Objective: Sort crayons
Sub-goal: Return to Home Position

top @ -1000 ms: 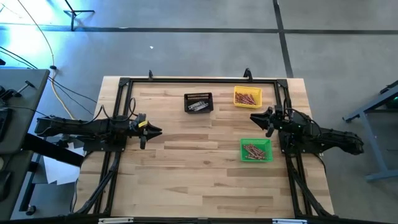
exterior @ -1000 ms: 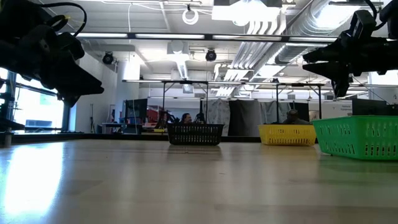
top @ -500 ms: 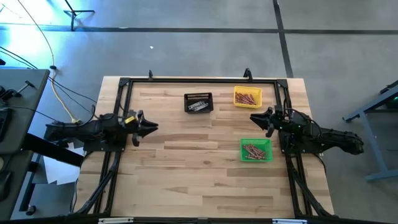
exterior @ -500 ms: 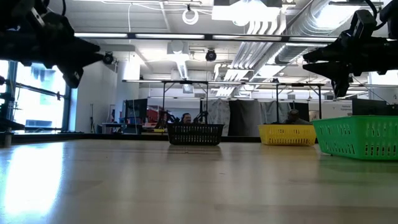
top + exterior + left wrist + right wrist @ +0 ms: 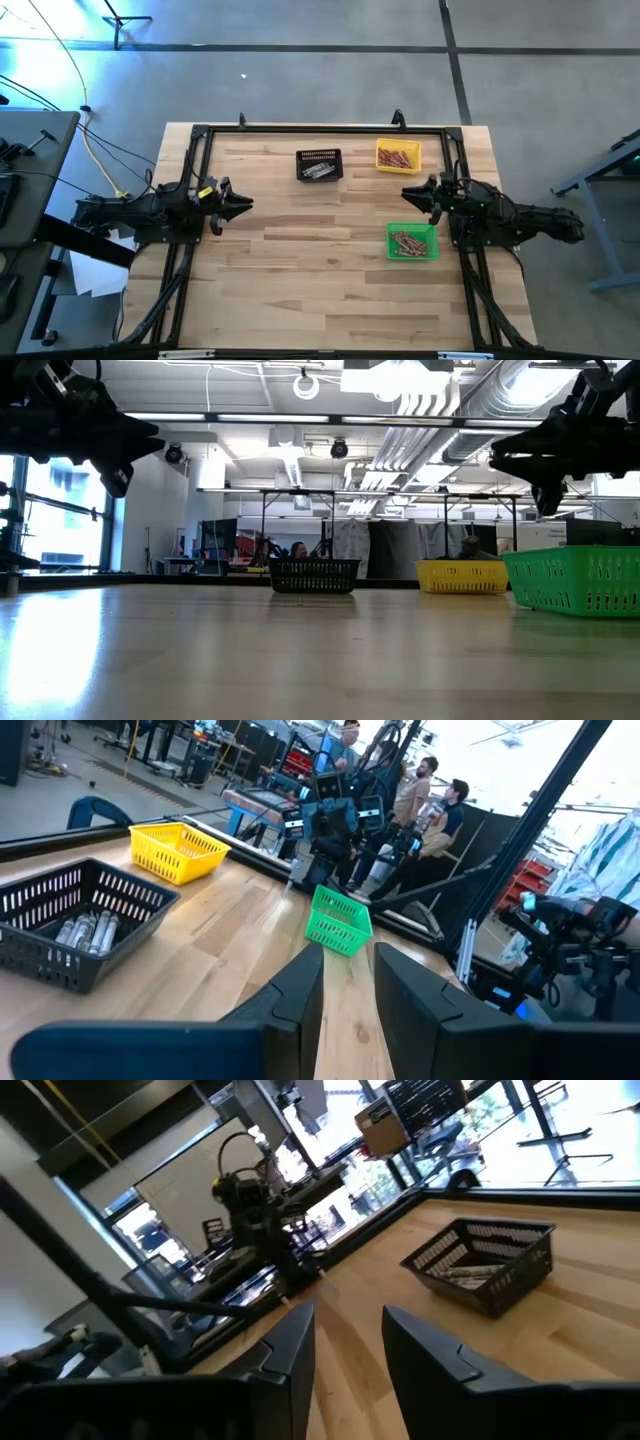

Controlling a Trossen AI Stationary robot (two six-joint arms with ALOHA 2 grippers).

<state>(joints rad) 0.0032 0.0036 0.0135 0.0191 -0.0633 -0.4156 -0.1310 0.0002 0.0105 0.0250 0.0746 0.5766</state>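
As the overhead camera shows, grey crayons point(image 5: 318, 171) lie in the black bin point(image 5: 319, 153) at the far middle, orange-brown ones in the yellow bin point(image 5: 398, 143) to its right, and pinkish ones in the green bin point(image 5: 412, 226) nearer. From low down, the bin walls hide them. The wrist views show the left gripper point(image 5: 347, 952) and right gripper point(image 5: 347, 1310) slightly parted and empty.

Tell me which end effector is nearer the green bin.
Right. The right end effector hovers close by the green bin; the left end effector hangs across the table, near its left side.
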